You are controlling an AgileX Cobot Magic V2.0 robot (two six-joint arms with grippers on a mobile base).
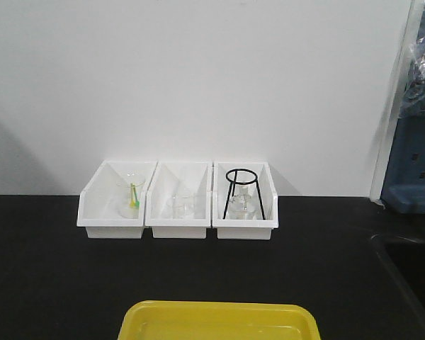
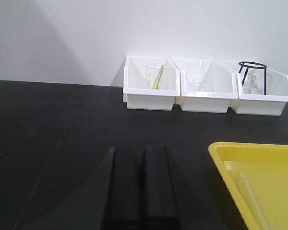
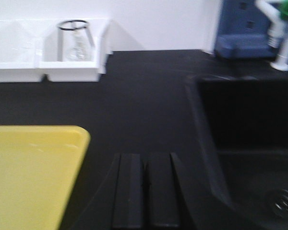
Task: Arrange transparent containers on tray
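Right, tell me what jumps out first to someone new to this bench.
The bright-yellow plastic tray with a raised rim stands out against the black benchtop at the near edge. Behind it, three white plastic bins line the white wall, the rightmost holding a black wire ring stand. A dark sink lies to the right.

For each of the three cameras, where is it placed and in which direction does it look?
Front view: raised, facing the wall; shows three white bins and the yellow tray edge; no robot part.
Left wrist view: low over the counter, left of the tray; shut left gripper at bottom.
Right wrist view: low, right of the tray, beside the sink; shut right gripper at bottom.
All views share bins and tray.
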